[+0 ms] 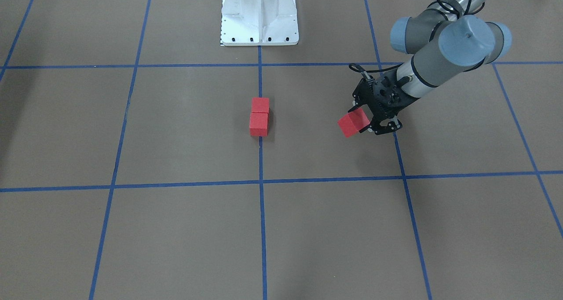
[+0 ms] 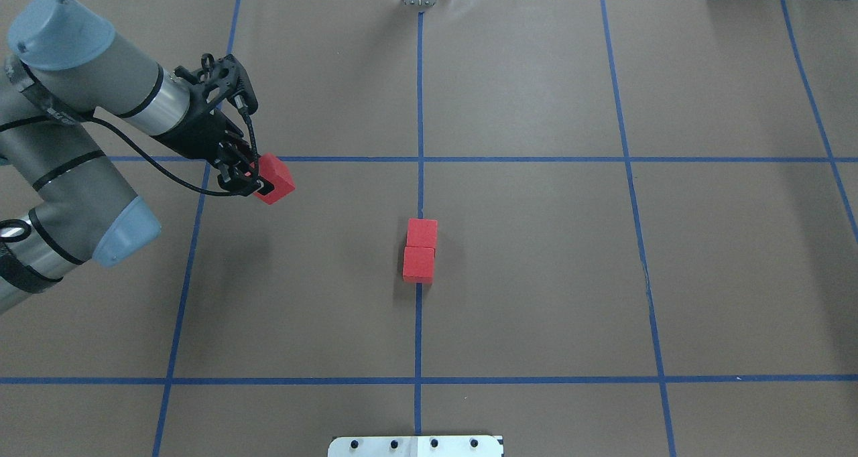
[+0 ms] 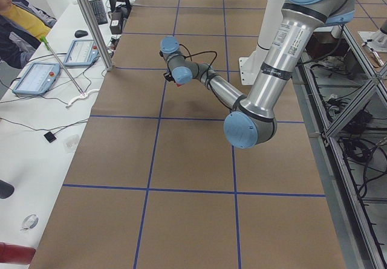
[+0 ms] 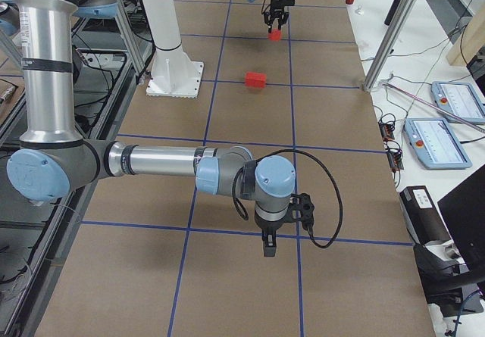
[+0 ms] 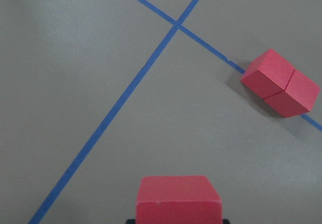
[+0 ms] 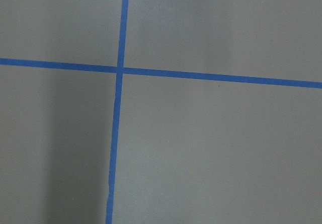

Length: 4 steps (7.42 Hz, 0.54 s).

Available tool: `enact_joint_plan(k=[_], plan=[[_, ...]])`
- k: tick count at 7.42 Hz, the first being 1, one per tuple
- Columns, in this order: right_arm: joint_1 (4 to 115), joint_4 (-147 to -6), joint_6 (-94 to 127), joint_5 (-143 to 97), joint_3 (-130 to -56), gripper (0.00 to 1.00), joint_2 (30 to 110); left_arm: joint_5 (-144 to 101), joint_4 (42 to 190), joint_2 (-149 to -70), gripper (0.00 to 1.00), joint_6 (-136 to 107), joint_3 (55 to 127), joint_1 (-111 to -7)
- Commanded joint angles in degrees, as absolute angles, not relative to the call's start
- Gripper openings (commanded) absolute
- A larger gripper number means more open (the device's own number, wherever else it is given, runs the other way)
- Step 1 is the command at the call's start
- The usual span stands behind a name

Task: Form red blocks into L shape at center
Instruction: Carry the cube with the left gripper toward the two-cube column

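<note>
the left arm [image 2: 74,149] fills the left edge of the overhead view: grey tubular links, silver near the wrist, pale blue round caps [image 2: 57,25] on the joints, thin black bands around the tubes. a black cable [image 2: 161,170] loops along it to the left gripper [image 2: 263,183], a black skeletal two-finger piece. in the left-side view a small printed label [image 3: 279,37] marks its upright link, upper right. the white pedestal base [image 1: 259,14], top centre of the front-facing view, carries a row of dark screws [image 1: 251,39]. the right arm [image 4: 151,159] has the same grey and blue, with a black cord [image 4: 339,208] arcing beside the black right gripper [image 4: 268,250].
</note>
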State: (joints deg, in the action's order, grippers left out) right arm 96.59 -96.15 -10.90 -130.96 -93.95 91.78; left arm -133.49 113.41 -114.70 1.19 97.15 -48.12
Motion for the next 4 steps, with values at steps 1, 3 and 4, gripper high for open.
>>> enact_joint_plan(k=[1,3,4], plan=[[96.6,-96.2,-10.9,-131.0,-94.0,1.0,91.8,-123.6,112.6,-117.0,0.0,8.2,96.9,-42.3],[96.6,-96.2,-10.8,-131.0,-94.0,1.0,91.8,-119.3,96.3,-126.6,0.0,17.6,96.1,-38.6],[96.6,-96.2,-10.8,-131.0,-94.0,1.0,91.8,-119.3,92.0,-131.3,0.0,18.4,93.6,-38.1]])
